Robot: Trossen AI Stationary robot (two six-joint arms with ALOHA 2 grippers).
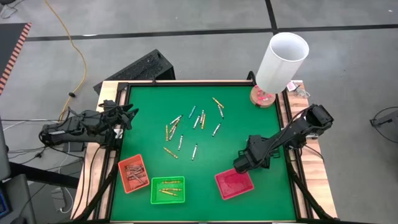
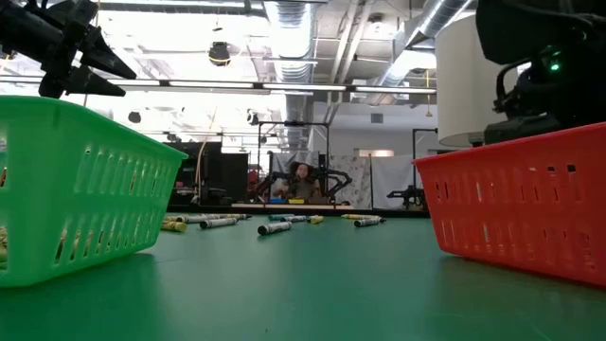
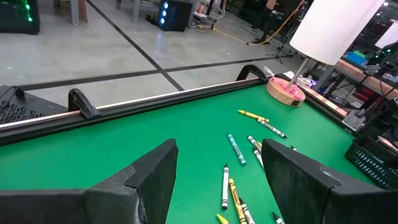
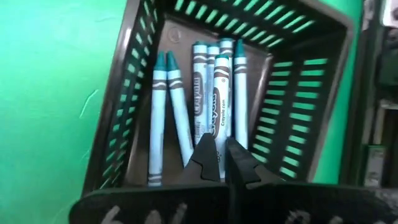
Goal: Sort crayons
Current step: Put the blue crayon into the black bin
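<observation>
The right gripper (image 1: 239,168) hangs just over the black tray near the mat's right edge, its fingers pinched together with a crayon between them. Its wrist view looks straight down into a tray (image 4: 298,74) where several blue-tipped crayons (image 4: 214,99) lie side by side. The left gripper (image 1: 127,115) waits at the mat's left edge, fingers (image 3: 149,180) spread wide and empty. Loose crayons (image 1: 186,127) lie scattered across the middle of the green mat (image 1: 249,118), well apart from both grippers. More sit in the orange tray (image 1: 133,173) and the green tray (image 1: 167,190) along the front. A white cylinder (image 1: 281,61) stands on a round base at the far right corner.
</observation>
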